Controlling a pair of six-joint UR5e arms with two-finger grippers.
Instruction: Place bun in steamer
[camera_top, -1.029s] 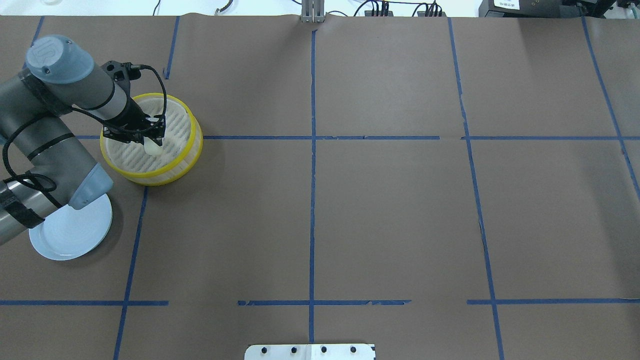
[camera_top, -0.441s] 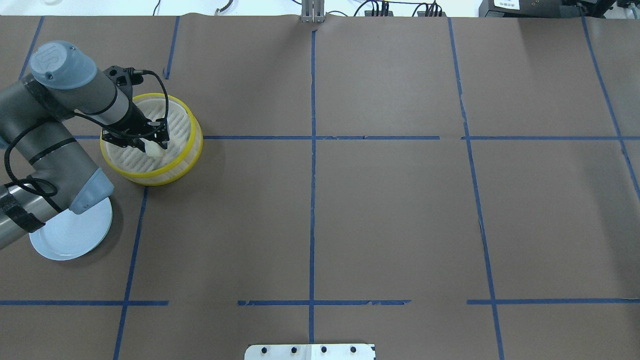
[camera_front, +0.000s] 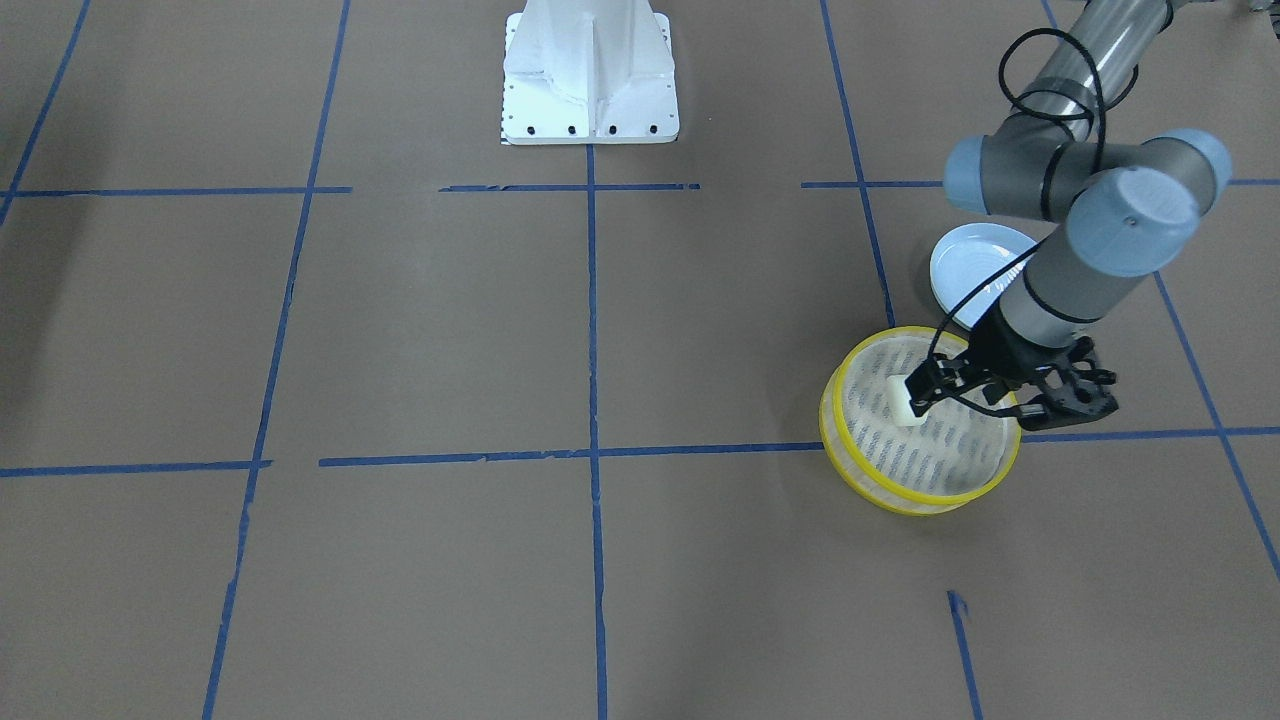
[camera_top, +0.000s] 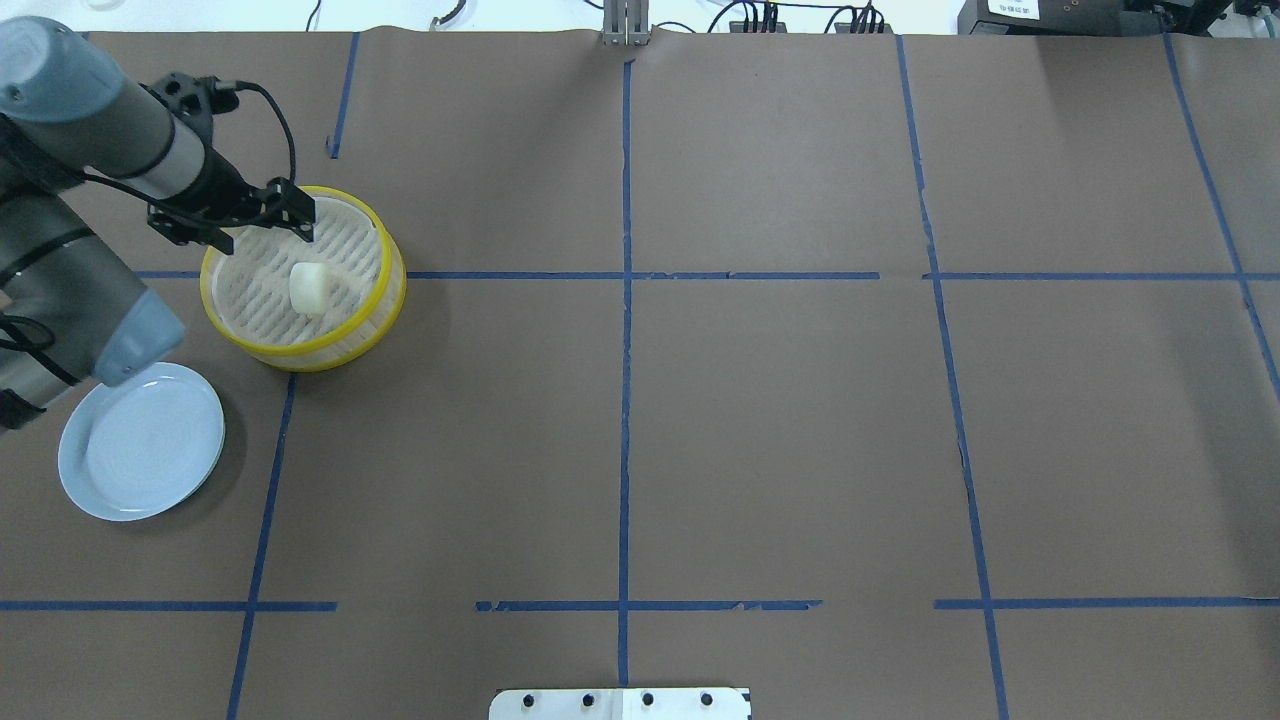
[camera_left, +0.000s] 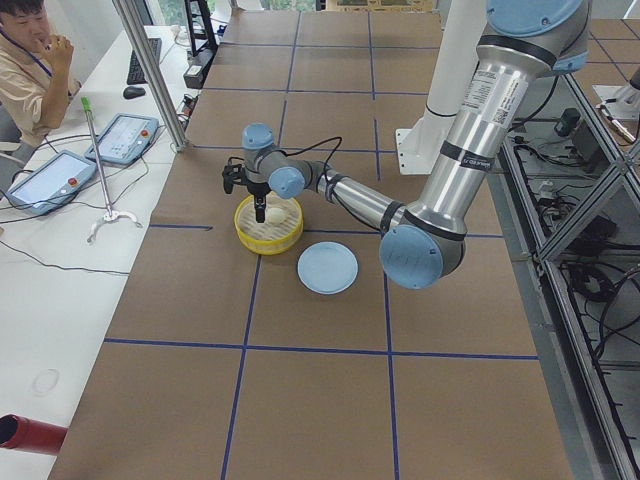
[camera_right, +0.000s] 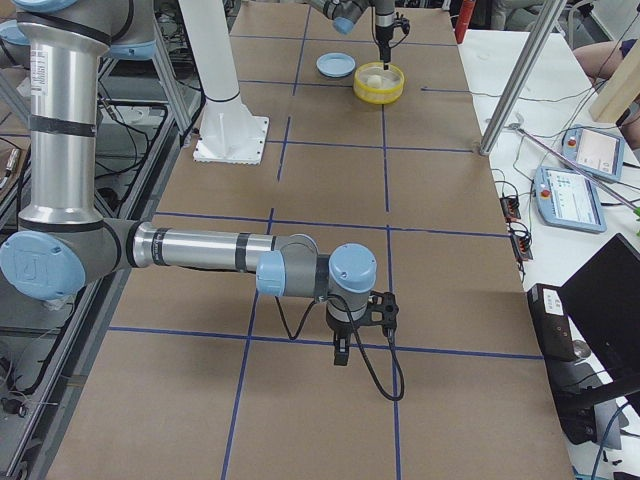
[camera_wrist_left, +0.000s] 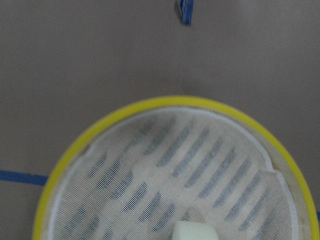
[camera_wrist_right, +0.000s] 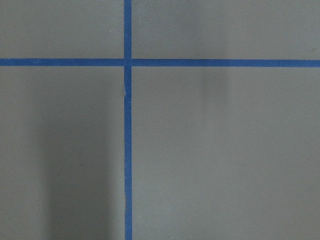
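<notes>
1. Overhead: shows the bun (camera_top: 308, 288) lying near the middle of the steamer (camera_top: 300, 352), clear of the fingers. Puts the left gripper (camera_top: 268, 240) above the 11 o'clock rim, spread wide and holding nothing. Places a pale blue plate (camera_top: 140, 455) at 7 o'clock of the steamer, apart from it, on the brown table (camera_top: 780, 420).
2. Front-facing: sets the bun (camera_front: 903, 398) toward 9 o'clock inside the steamer (camera_front: 920, 505). Overlaps one finger of the left gripper (camera_front: 985, 400) with the bun, so cannot tell contact from here. Hides part of the plate (camera_front: 960, 270), at 1 o'clock, behind the arm (camera_front: 1090, 250).
3. Left side: renders bun (camera_left: 273, 214), steamer (camera_left: 268, 243) and plate (camera_left: 328, 268) small. Adds a seated person (camera_left: 30, 60) at 10 o'clock.
4. Right side: alone shows the right gripper (camera_right: 340, 350), pointing down over the table, well apart from the steamer (camera_right: 380, 97) at 12 o'clock. Cannot tell whether spread or pressed together.
5. Left wrist: cuts the bun (camera_wrist_left: 195, 231) off at 6 o'clock, inside the yellow steamer rim (camera_wrist_left: 175, 102).
6. Right wrist: catches only crossing blue tape (camera_wrist_right: 127, 62) on the table.
</notes>
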